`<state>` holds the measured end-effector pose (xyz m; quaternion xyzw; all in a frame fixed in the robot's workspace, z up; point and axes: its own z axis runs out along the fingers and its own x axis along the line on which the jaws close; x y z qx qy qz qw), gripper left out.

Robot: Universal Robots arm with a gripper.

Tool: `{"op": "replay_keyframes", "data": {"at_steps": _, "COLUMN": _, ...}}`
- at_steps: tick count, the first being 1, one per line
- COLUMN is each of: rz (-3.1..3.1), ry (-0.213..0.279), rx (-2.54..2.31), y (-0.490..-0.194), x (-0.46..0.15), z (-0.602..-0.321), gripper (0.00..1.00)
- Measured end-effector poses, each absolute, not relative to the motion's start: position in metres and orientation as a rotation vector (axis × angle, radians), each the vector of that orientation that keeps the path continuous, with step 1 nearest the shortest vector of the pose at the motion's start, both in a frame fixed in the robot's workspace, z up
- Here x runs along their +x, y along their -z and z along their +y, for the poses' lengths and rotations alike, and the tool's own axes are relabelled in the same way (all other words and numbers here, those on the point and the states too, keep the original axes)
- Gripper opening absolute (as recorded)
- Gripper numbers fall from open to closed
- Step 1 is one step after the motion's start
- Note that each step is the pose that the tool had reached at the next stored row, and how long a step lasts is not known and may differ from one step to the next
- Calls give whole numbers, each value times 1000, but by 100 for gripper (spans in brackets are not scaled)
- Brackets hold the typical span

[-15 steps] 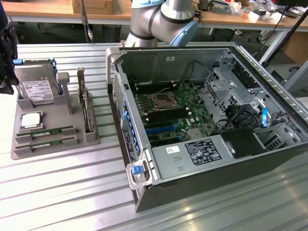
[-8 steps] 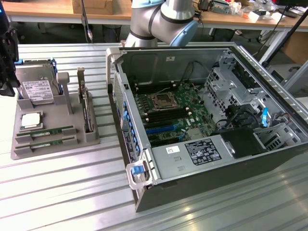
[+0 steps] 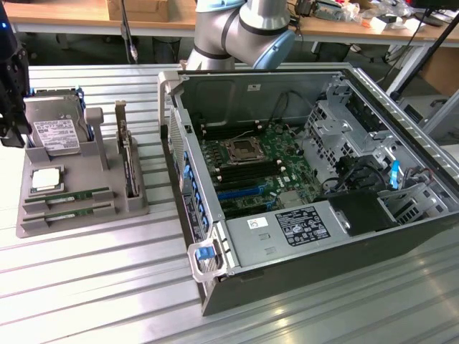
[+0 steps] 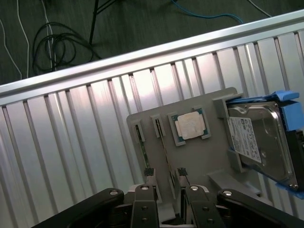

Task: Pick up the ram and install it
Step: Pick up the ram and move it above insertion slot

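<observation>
Two green ram sticks (image 3: 68, 195) lie side by side in slots at the near end of a grey holder tray (image 3: 79, 222), on the exterior view's left. My gripper (image 3: 12, 132) hangs at that view's left edge, above and beside the tray. In the wrist view the gripper (image 4: 165, 173) is open, and its two black fingertips (image 4: 149, 173) stand apart with nothing between them. One ram (image 4: 164, 145) runs in line with the gap, farther down on the tray (image 4: 218, 156). The other ram (image 4: 141, 142) lies just beside it. I cannot tell how far the fingertips are above the ram.
The tray also holds a silver processor chip (image 4: 191, 126), a hard drive (image 4: 259, 140) in a blue frame and a dark expansion card (image 3: 129, 165). An open computer case (image 3: 237, 244) with its motherboard (image 3: 254, 165) stands to the exterior view's right. The table (image 3: 86, 287) is ribbed metal.
</observation>
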<state>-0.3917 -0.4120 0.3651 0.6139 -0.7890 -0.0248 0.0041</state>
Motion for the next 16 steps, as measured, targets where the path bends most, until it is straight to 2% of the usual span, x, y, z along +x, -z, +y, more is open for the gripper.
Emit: {"op": "replay_keyframes", "data": {"at_steps": 16, "rz": -2472, "ry": 78, "rx": 1923, "y": -353, "x": -392, "z": -412, "gripper": 30}}
